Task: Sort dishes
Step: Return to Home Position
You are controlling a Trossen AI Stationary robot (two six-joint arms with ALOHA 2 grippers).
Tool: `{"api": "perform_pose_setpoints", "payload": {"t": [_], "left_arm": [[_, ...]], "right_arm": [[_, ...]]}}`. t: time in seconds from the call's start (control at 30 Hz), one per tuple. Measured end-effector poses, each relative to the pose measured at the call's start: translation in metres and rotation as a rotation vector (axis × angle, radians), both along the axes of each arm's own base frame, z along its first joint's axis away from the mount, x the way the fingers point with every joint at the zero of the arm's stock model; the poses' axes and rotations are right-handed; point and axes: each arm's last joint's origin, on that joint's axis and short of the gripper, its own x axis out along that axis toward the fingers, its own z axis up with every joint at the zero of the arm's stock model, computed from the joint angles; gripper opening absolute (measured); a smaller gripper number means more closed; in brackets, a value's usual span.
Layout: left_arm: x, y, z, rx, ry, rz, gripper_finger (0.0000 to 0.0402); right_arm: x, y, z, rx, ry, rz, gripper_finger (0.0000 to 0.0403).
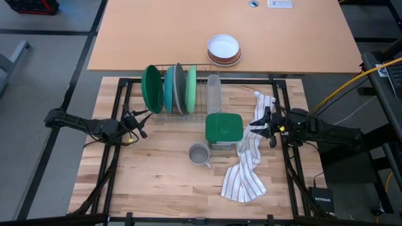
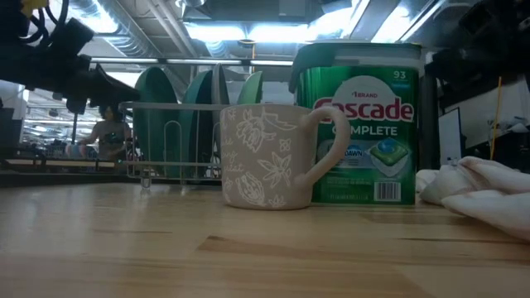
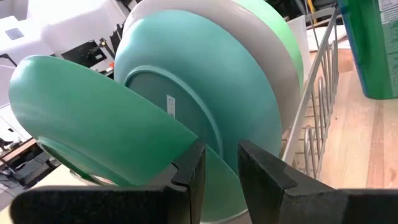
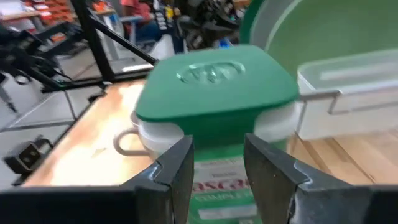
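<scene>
- All 4 plates stand on edge in the wire rack (image 1: 202, 107) at the back of the wood table (image 1: 157, 182). Left to right: dark green plate (image 1: 152, 89), teal plate (image 1: 169, 86), grey plate (image 1: 179, 86), light green plate (image 1: 191, 89), packed close.
- Left gripper (image 1: 139, 122) hovers just in front of the rack's left end. Fingers a narrow gap apart, nothing btwn them.
- Right gripper (image 1: 262, 122) sits beside the green-lidded detergent tub (image 1: 223, 130), over the striped towel (image 1: 245, 172). Narrow gap too, empty.
- Mug (image 1: 200, 154) is in front of the tub.
</scene>
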Motion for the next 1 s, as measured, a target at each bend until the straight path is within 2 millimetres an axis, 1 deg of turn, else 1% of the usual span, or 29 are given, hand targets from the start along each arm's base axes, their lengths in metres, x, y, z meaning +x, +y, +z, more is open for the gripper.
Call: {"api": "perform_pose_setpoints", "payload": {"t": [0.1,0.43,0.77,1.0], "left_arm": [[0.0000,0.0000,-0.0001,-0.002,0.000,0.000,0.0084],[0.0000,0.0000,-0.0002,-0.002,0.001,0.000,0.0084],[0.0000,0.0000,-0.0003,-0.001,0.002,0.000,0.0084],[0.0000,0.0000,-0.0003,-0.001,0.002,0.000,0.0084]], "right_arm": [[-0.0005,-0.0004,-0.0036,0.002,0.038,-0.015,0.0143],[-0.0014,-0.0002,-0.0081,0.009,0.085,-0.015,0.0143],[-0.0025,0.0000,-0.0071,0.007,0.072,-0.015,0.0143],[-0.0098,0.0011,-0.0020,-0.003,-0.002,-0.015,0.0143]]}}
